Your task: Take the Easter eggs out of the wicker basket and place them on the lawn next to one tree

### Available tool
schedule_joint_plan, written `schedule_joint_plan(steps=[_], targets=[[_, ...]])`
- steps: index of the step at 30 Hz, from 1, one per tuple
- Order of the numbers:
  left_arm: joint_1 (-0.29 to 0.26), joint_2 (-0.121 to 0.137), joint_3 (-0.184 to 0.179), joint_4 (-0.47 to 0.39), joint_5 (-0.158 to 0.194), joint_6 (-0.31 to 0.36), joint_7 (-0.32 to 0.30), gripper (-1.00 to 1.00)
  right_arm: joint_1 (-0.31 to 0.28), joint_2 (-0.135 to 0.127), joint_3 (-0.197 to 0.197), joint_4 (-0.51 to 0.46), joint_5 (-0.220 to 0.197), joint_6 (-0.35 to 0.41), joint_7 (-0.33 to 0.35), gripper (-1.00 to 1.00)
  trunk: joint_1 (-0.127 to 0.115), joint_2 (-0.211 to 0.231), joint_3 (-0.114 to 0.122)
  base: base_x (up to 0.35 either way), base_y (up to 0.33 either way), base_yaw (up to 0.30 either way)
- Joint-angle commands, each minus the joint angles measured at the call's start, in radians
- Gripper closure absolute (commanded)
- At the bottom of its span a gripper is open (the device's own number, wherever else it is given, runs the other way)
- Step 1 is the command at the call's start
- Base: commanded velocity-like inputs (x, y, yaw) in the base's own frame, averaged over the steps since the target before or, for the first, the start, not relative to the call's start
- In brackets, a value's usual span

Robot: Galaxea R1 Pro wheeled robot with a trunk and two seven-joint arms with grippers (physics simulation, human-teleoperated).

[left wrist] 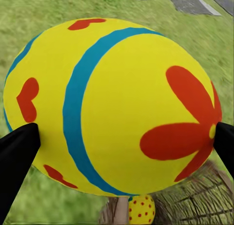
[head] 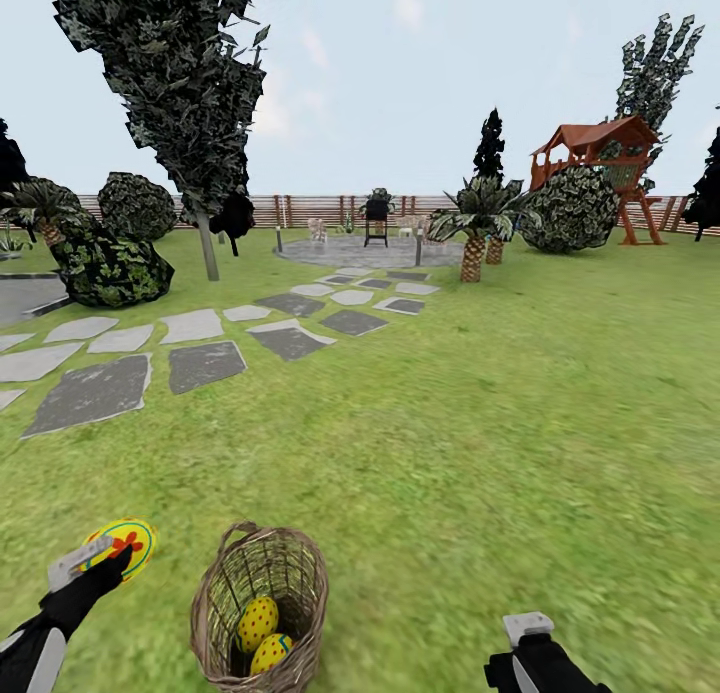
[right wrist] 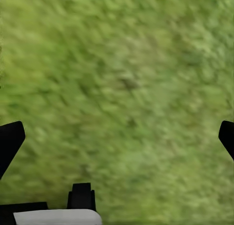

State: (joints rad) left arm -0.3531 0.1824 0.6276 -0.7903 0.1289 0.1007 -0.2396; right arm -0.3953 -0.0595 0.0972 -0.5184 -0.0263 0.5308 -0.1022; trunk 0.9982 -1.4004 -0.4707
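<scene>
Egg point(head: 122, 546) held in our left gripper point(head: 100, 558), clamped between both fingers, raised over the lawn point(head: 480, 443) just left of the wicker basket point(head: 262, 609).

We find two more eggs point(head: 258, 623) lying in the basket's bottom, touching each other. Our right gripper point(right wrist: 117, 137) hangs over bare grass with its fingers spread wide and nothing between them. Farther off we note grey stepping stones point(head: 205, 365) leading to a paved circle, then a slim dark tree point(head: 185, 93), palms point(head: 478, 218) and a red-roofed playhouse point(head: 598, 153) before the fence.

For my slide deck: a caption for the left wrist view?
Left gripper shut on a yellow Easter egg with blue band and red flower, over the lawn beside the woven wicker basket.
</scene>
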Motion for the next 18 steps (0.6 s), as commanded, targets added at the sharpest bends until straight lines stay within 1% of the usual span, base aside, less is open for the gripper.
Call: schedule_joint_plan(steps=[1,2,3,5,6,7,10,11,12,13,14,15,16,18], targets=[[0.000,-0.004,0.003,-0.002,0.010,0.007,0.026,1.00,0.000,0.001,0.007,0.004,-0.003,0.006,-0.005,-1.00,0.000,-0.001,-0.001,0.000,0.000,0.000],[0.000,-0.007,0.001,-0.003,0.010,-0.005,0.056,1.00,0.000,0.004,0.007,0.021,-0.002,-0.001,-0.005,-1.00,0.000,-0.001,-0.001,0.000,0.000,0.000],[0.000,-0.013,-0.001,-0.005,0.008,-0.049,0.082,1.00,0.000,0.008,0.006,0.047,-0.002,-0.034,-0.006,-1.00,0.000,-0.001,-0.001,0.000,0.000,0.000],[0.000,-0.027,-0.001,-0.006,0.008,-0.128,0.106,1.00,0.000,0.010,0.006,0.066,-0.001,-0.078,-0.006,-1.00,0.000,-0.001,-0.002,0.000,0.000,0.000],[0.000,-0.045,0.001,-0.013,0.009,-0.152,0.113,1.00,0.000,0.010,0.006,0.070,-0.001,-0.088,-0.007,-1.00,0.000,-0.001,-0.003,0.000,0.000,0.000],[0.000,-0.060,0.003,-0.017,0.009,-0.161,0.115,1.00,0.000,0.009,0.006,0.072,-0.001,-0.091,-0.007,-1.00,0.000,-0.001,-0.003,0.000,0.000,0.000],[0.000,-0.070,0.002,-0.019,0.005,-0.164,0.112,1.00,0.000,0.007,0.006,0.067,0.000,-0.092,-0.007,-1.00,0.000,-0.001,-0.004,0.000,0.000,0.000],[0.000,-0.070,0.002,-0.018,-0.009,-0.163,0.111,1.00,0.000,0.006,0.007,0.055,0.001,-0.087,-0.006,-1.00,0.000,-0.001,-0.004,0.000,0.000,0.000],[0.000,-0.069,0.002,-0.018,-0.035,-0.162,0.111,1.00,0.000,0.006,0.014,0.036,0.003,-0.079,-0.005,-1.00,0.000,-0.001,-0.004,0.000,0.000,0.000],[0.000,-0.069,0.003,-0.018,-0.049,-0.162,0.110,1.00,0.000,0.006,0.034,0.025,0.003,-0.064,-0.004,-1.00,0.000,-0.001,-0.004,0.000,0.000,0.000],[0.000,-0.068,0.004,-0.018,-0.056,-0.163,0.111,1.00,0.000,0.007,0.069,0.019,0.003,-0.047,-0.004,-1.00,0.000,-0.001,-0.004,0.000,0.000,0.000],[0.000,-0.069,0.004,-0.018,-0.061,-0.163,0.113,1.00,0.000,0.006,0.114,0.016,-0.001,-0.035,-0.004,-1.00,0.000,-0.001,-0.004,0.000,0.000,0.000],[0.000,-0.070,0.004,-0.018,-0.063,-0.165,0.112,1.00,0.000,0.005,0.133,0.015,-0.007,-0.031,-0.003,-1.00,0.000,-0.001,-0.004,0.000,0.000,0.000],[0.000,-0.071,0.004,-0.017,-0.065,-0.168,0.114,1.00,0.000,0.001,0.140,0.014,-0.013,-0.028,-0.002,-1.00,0.000,-0.001,-0.004,0.000,0.000,0.000]])
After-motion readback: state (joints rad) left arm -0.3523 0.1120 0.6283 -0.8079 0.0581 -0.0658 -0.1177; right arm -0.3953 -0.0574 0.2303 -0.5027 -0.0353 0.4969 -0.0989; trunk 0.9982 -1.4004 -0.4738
